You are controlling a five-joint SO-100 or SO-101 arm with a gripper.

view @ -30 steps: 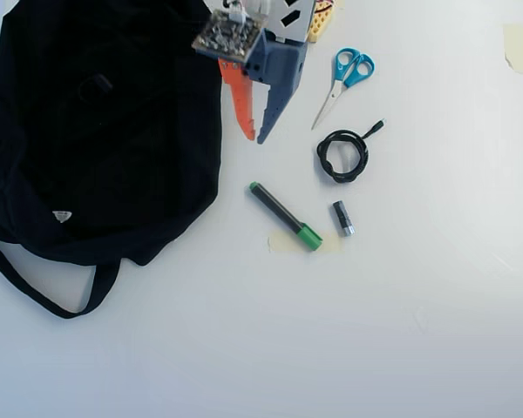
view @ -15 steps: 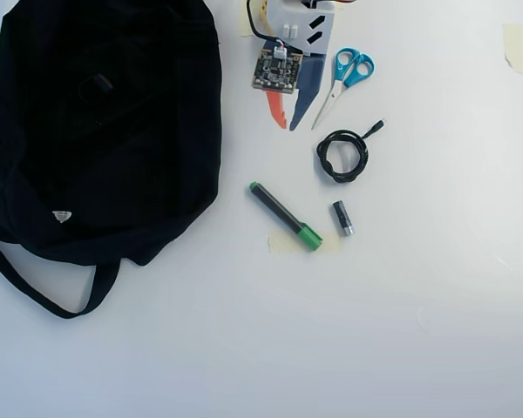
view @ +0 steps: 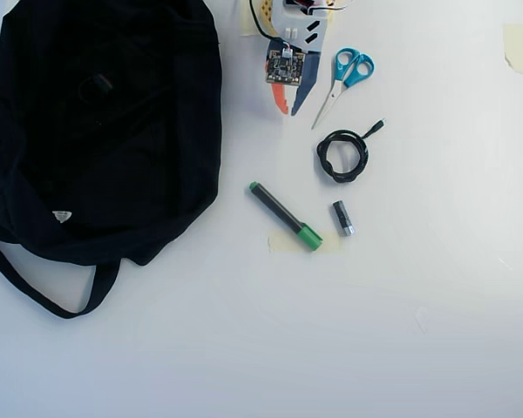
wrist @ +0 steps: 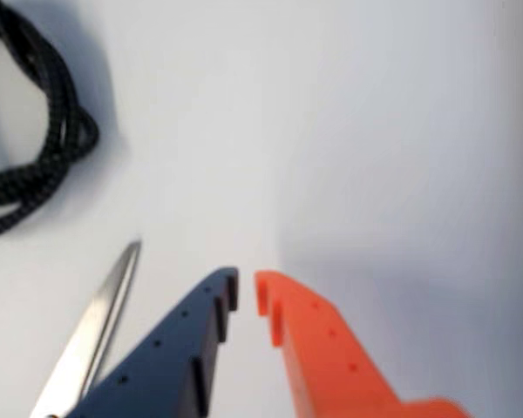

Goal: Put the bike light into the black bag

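White table (view: 244,348) carries everything. Hand (view: 286,111) hangs near the top edge in the overhead view, its two tips nearly together and holding nothing, scissors (view: 343,78) just beside it. A small dark lump on the black bag (view: 105,200), well apart from the hand, is probably the bike light (view: 97,84). Judgement: placement appears complete; the next move calls only for keeping clear.
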